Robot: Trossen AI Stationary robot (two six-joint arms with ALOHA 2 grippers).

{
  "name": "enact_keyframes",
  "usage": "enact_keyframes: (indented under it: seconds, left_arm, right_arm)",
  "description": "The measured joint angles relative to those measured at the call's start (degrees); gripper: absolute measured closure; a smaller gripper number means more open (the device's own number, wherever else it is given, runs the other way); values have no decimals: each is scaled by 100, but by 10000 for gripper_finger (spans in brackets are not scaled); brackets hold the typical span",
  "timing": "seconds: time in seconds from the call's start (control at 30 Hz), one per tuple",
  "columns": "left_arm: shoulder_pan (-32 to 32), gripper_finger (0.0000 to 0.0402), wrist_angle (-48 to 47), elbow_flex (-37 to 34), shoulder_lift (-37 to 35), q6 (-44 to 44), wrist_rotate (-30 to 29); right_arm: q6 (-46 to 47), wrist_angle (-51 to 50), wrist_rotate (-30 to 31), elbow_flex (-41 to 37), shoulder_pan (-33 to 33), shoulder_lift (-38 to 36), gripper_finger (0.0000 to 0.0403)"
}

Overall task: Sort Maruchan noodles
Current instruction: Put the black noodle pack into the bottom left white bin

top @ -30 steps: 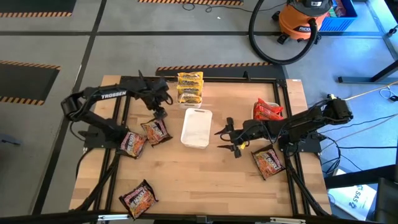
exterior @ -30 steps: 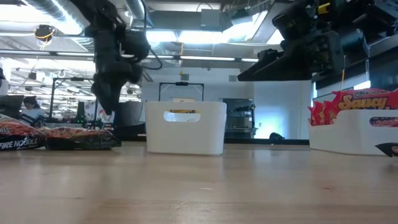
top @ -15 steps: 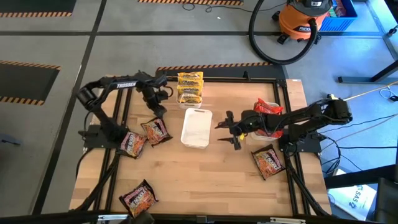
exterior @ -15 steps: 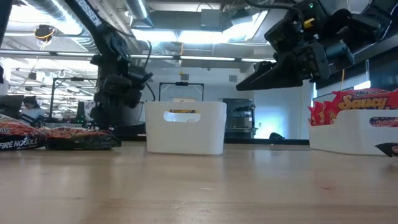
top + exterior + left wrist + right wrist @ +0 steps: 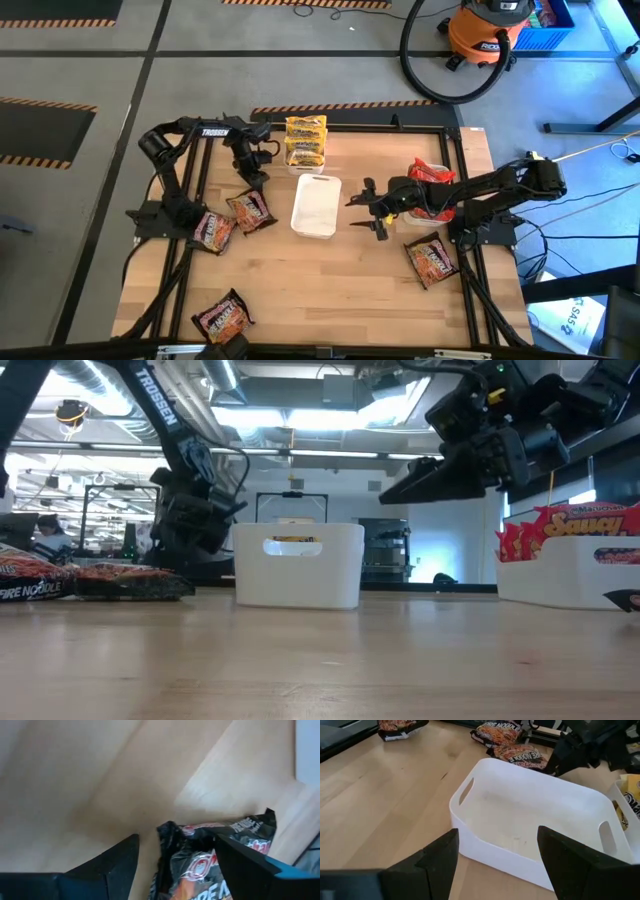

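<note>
A wooden table (image 5: 330,290) is carrying three white trays and several ramen packets; the left arm is arching up from its base and reaching toward the far side, with the left tool (image 5: 256,176) pointing down above a dark packet (image 5: 250,211), its fingers standing apart and gripping nothing, as the left wrist view is showing; a second dark packet (image 5: 212,231) is lying just beside the first, a third (image 5: 222,320) is sitting near the front left corner, and a fourth (image 5: 432,260) is resting at the right arm's base; the right arm is stretching low across the table toward the middle, the right tool (image 5: 366,213) hovering just beside the empty middle tray (image 5: 316,206) with its fingers spread wide and nothing between them; the yellow packets (image 5: 305,140) are filling the far tray; the red packets (image 5: 432,177) are standing in the right tray (image 5: 565,582), partly hidden beneath the right arm.
</note>
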Motion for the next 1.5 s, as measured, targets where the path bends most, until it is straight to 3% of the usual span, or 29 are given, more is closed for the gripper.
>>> enact_keyframes:
  seconds: [0.3, 0.73, 1.13, 1.5]
  left_arm:
    - [-157, 230, -36, -47, 64, 270, 661]
    - [-975, 392, 217, -186, 75, 272, 393]
    - [-1799, 400, 273, -210, -1007, -346, -1088]
    - [-2460, 401, 223, -208, -2148, -1079, -1971]
  right_arm:
    - [7, 38, 4, 0, 0, 2, 152]
    - [48, 13, 10, 0, 0, 1, 152]
    - [50, 15, 0, 0, 2, 2, 152]
    - [491, 117, -105, 0, 2, 2, 152]
